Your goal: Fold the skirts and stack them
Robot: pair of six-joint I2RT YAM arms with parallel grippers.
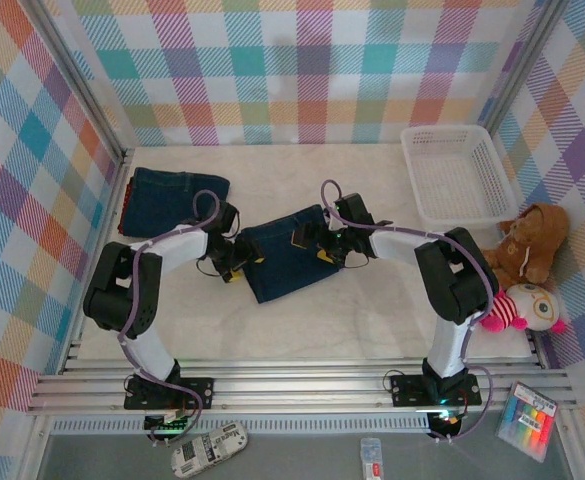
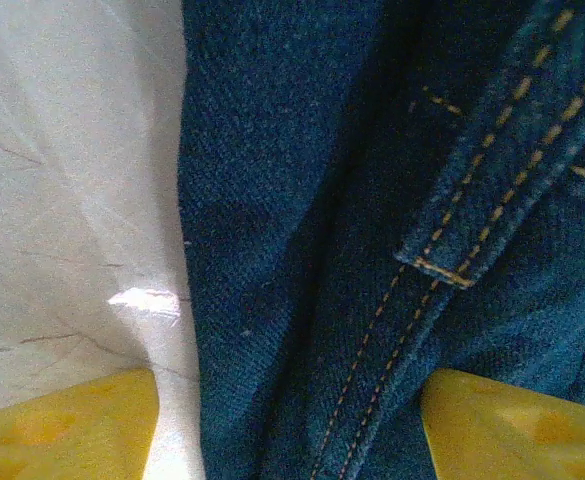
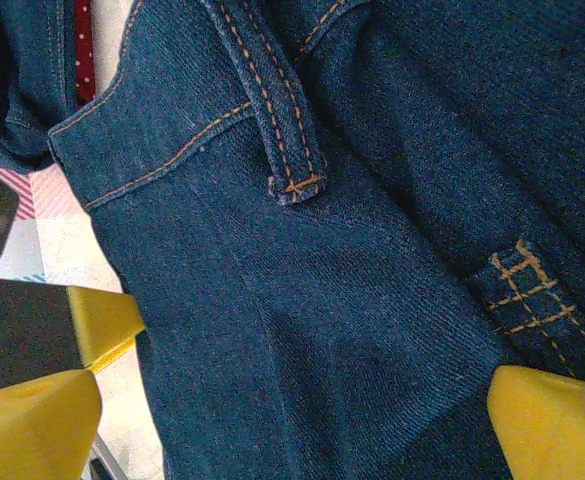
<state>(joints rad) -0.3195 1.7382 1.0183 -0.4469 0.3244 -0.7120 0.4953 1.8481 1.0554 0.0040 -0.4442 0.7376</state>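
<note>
Where the two arms converge at mid-table, a dark blue denim skirt [image 1: 287, 262] lies spread on the white table [image 1: 372, 320], its long axis running roughly left to right with a slight tilt, the right end farther back. The left gripper [image 1: 234, 262] sits at the skirt's left edge and the right gripper [image 1: 327, 245] over its right part, so the garment lies between the two and each arm is nearest its own end. The left wrist view looks straight down on that edge: the left gripper's jaws stand wide apart, one yellow fingertip [image 2: 72, 430] over bare table and the other over denim, with the denim's edge running between them and nothing clamped. The right gripper is likewise spread wide, one fingertip [image 3: 552, 420] low at the right and its partner low at the left, the waistband with a belt loop [image 3: 292, 130] between them; no cloth is pinched. Whether any fingertip touches the fabric cannot be told. A second denim skirt [image 1: 177, 200] rests folded at the far left, close beside the first, and a sliver of red dotted cloth [image 3: 83, 40] shows in the right wrist view. The fold probably depends on each gripper closing on its own end.
</note>
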